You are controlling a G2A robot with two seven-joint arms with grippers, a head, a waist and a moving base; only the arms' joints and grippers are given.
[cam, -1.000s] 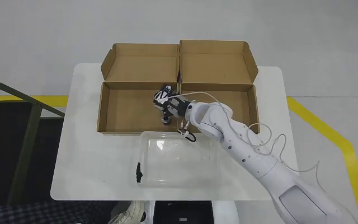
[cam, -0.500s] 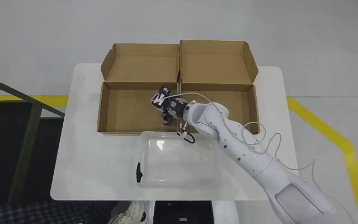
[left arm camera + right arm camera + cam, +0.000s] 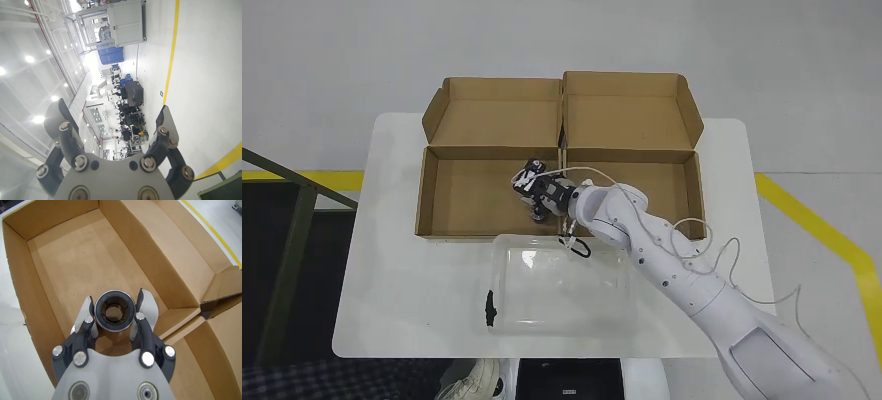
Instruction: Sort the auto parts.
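The right gripper (image 3: 115,297) clamps a metal ring (image 3: 114,313) between its jaws, low over the left cardboard box (image 3: 75,262), likely positioned for release there. The left gripper (image 3: 112,103) jaws stand wide, empty.

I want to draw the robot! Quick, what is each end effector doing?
Left end effector: open, holding nothing.
Right end effector: closed on a metal ring.

Hollow cylindrical bearing (image 3: 115,327) hangs over left cardboard box (image 3: 66,262).
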